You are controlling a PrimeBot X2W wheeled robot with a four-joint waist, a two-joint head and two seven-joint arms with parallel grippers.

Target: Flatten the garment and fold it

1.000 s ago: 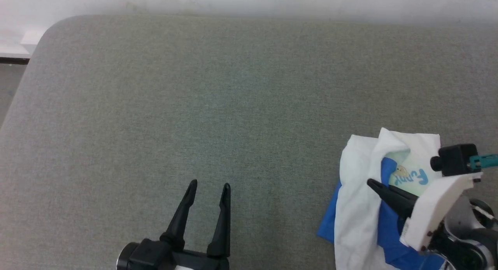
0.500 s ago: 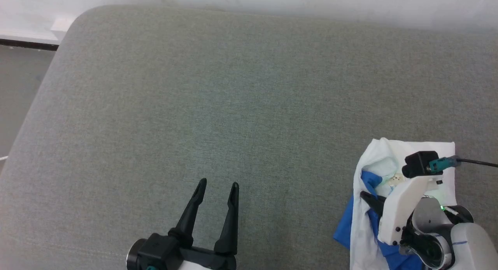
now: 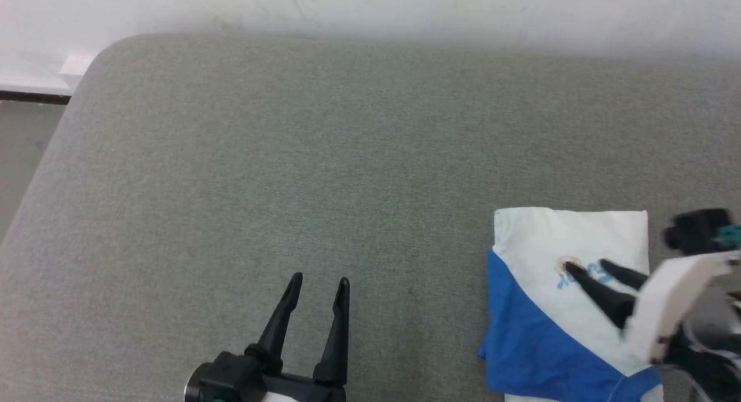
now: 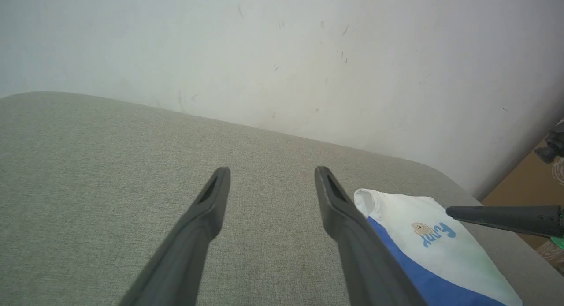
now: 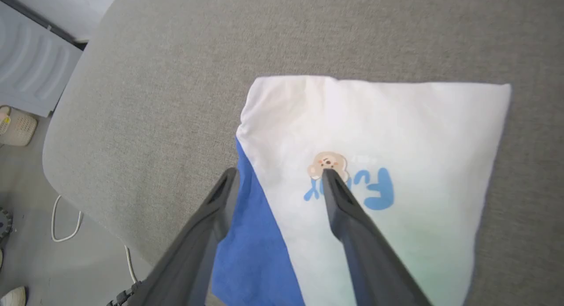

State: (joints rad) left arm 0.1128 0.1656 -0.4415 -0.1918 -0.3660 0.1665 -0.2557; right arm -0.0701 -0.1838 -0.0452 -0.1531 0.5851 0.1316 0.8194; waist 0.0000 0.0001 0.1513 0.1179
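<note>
A grey fabric-covered desk (image 3: 289, 159) stands against a white wall (image 3: 405, 8). The garment (image 3: 579, 234) lies folded flat on the near right area of the desk. Its straight white edge faces the wall and its blue section points to the near left. The right end effector (image 3: 587, 267) reaches in diagonally from the right, fingers spread, tips over the printed motif (image 5: 328, 162). The left end effector (image 3: 320, 278) points at the wall, fingers spread, over bare desk.
</note>
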